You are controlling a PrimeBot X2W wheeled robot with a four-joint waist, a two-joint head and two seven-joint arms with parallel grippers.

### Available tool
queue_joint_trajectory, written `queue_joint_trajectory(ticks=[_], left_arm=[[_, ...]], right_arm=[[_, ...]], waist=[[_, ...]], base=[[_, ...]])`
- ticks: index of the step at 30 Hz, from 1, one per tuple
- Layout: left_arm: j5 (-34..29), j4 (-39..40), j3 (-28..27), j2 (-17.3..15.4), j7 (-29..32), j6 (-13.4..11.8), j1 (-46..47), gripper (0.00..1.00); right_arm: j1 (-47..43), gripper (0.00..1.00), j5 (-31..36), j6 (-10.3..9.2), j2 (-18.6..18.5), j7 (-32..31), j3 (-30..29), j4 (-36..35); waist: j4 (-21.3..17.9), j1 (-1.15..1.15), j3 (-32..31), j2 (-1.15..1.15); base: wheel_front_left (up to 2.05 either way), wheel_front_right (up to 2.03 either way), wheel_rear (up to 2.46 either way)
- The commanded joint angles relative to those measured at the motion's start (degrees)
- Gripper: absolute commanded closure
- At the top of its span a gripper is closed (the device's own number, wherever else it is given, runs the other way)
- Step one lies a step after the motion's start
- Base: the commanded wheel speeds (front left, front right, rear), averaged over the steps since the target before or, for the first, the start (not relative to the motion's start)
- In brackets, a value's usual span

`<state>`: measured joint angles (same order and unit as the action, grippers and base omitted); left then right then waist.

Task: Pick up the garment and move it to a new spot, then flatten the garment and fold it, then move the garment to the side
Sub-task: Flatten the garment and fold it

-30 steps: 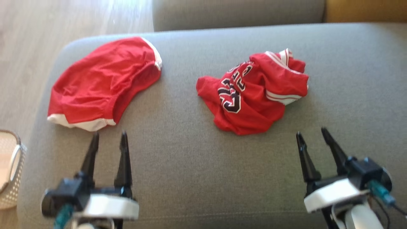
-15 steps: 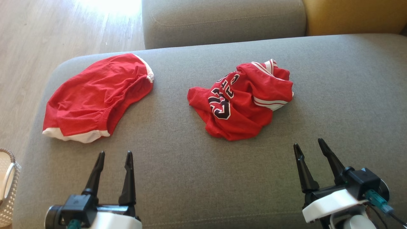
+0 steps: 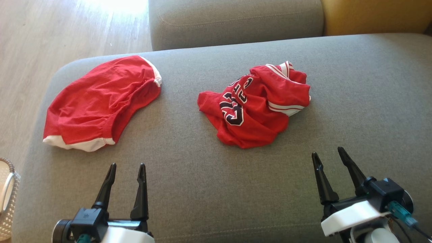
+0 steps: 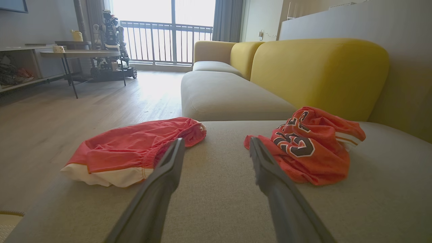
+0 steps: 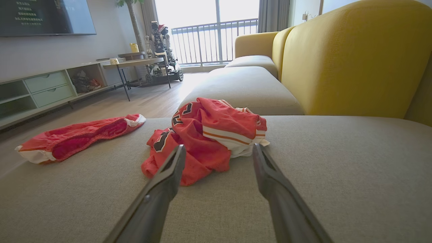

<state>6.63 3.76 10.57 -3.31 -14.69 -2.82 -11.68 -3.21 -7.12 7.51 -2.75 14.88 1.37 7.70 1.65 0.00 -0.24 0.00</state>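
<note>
My left fingers (image 3: 141, 192) and right fingers (image 3: 322, 182) gape empty; the crumpled jersey (image 3: 256, 111) lies at eleven o'clock from the right.

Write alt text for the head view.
Two red garments lie apart on a grey sofa cushion: a crumpled numbered jersey at centre, flatter white-trimmed shorts at left. The left gripper and right gripper, both open, point toward them, touching neither.

Bright daylight from the balcony window (image 4: 148, 13) — glare bleaches the floor (image 3: 111, 6) beyond the far left corner of the sofa (image 3: 202, 189); shadows soft, wrist views bowed at edges.
</note>
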Motion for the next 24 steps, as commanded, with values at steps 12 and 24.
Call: queue_joint_trajectory(ticks=[12,24], left_arm=[[-0.79,1.51,-0.24,0.43,-0.30,-0.57,2.80,0.00],[-2.18,1.73,3.48,0.43,-0.30,0.89,6.96,0.00]], right_arm=[[4.93,0.00,-7.32,-0.02,-0.12,0.12,0.82,1.77],[23.87,0.00,-17.99,-0.02,-0.12,0.12,-0.12,22.63]], waist=[[0.42,0.00,0.62,0.00],[4.56,0.00,6.84,0.00]], base=[[0.00,0.00,0.00],[0.00,0.00,0.00]])
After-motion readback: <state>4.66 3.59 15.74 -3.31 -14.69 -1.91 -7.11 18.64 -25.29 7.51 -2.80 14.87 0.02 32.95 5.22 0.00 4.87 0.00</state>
